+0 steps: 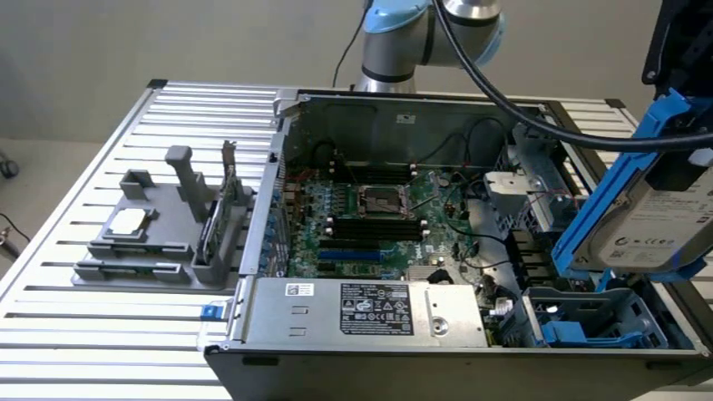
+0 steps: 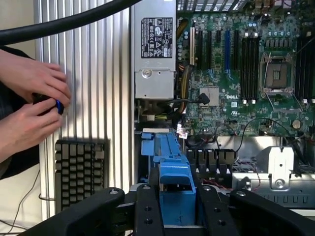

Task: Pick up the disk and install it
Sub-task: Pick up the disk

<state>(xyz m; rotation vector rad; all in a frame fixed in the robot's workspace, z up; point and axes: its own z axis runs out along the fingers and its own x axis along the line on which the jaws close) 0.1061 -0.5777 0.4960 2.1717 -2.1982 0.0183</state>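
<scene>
The open computer case lies on a slatted metal table. Inside it are the green motherboard and a silver power supply. A drive bay in the corner at the exterior view's right holds a blue plastic bracket. At the exterior view's left, a grey fixture carries a small square chip and an upright green card.

The disk hangs tilted in the air above the drive bay, its white label facing out and its blue carrier running along the edge. In the wrist view the gripper is clamped on the carrier. Its black fingers press on either side of the blue end of the disk, which points down toward the bay. A person's hands hold a small dark object beside a keyboard.
</scene>
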